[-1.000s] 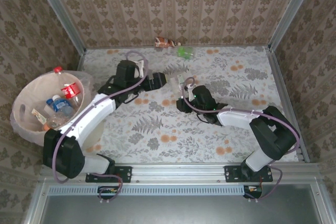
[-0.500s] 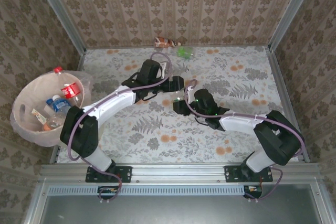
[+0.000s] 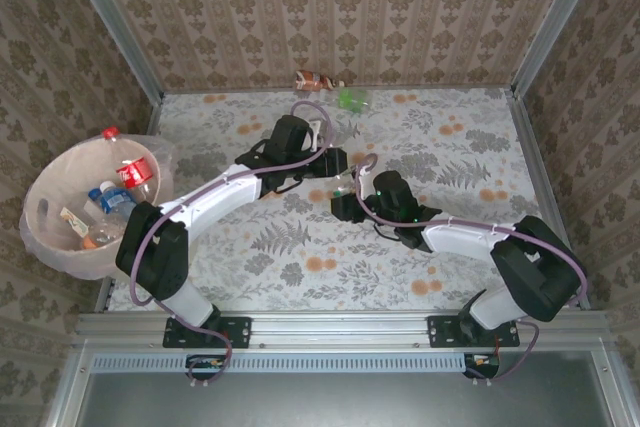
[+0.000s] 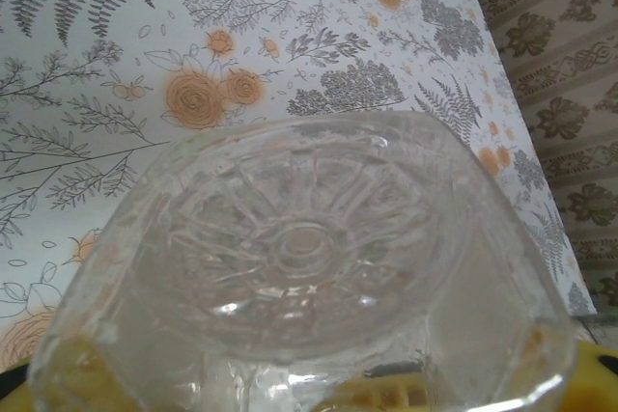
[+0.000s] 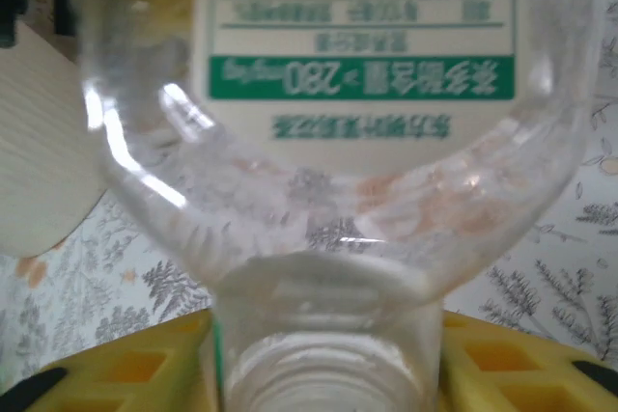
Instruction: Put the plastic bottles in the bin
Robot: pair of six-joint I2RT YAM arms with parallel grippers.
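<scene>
One bottle (image 4: 299,238) over mid table (image 3: 470,132), far from edges: right tool (image 5: 323,359) clamps neck; left tool (image 3: 339,167), grip unclear.

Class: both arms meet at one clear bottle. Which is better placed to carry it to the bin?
Likely left: the bin stands at the far left, by the left arm and far from the right arm, whose jaws grip the bottle.

Left gripper (image 3: 339,164) swung well away from bin (image 3: 40,212), arm stretched out, arriving at clear bottle (image 3: 347,179) in right gripper (image 3: 345,193); right gripper shifted slightly.
</scene>
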